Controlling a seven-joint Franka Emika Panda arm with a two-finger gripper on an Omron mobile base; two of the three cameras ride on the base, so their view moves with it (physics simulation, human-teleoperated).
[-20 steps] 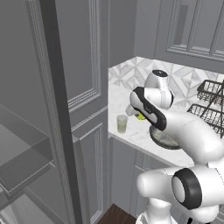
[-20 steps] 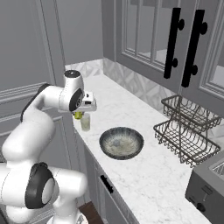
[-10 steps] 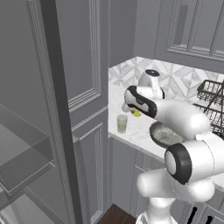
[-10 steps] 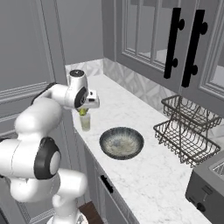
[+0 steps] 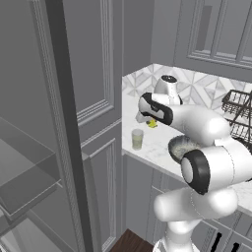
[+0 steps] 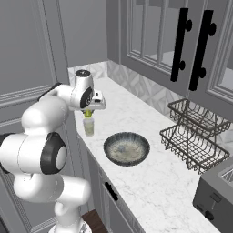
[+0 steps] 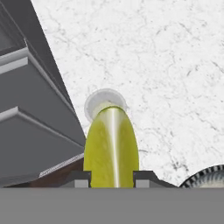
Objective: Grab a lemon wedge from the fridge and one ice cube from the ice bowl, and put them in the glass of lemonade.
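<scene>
- The tool (image 7: 112,177) is closed on the small bright yellow lemon wedge (image 7: 111,146), clamped between both fingertips.
- The clear tumbler of pale yellow-green lemonade (image 6: 88,126) stands on the white marble counter (image 6: 150,168), lower than the tool and off to one side.
- The wide dark grey ice bowl (image 6: 126,148) sits near the tool, beside the glass.

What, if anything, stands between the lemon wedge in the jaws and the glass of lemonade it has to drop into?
Nothing visible does. The lemon wedge, held in the gripper, hangs above and to one side of the open glass of lemonade with bare air between them.
</scene>
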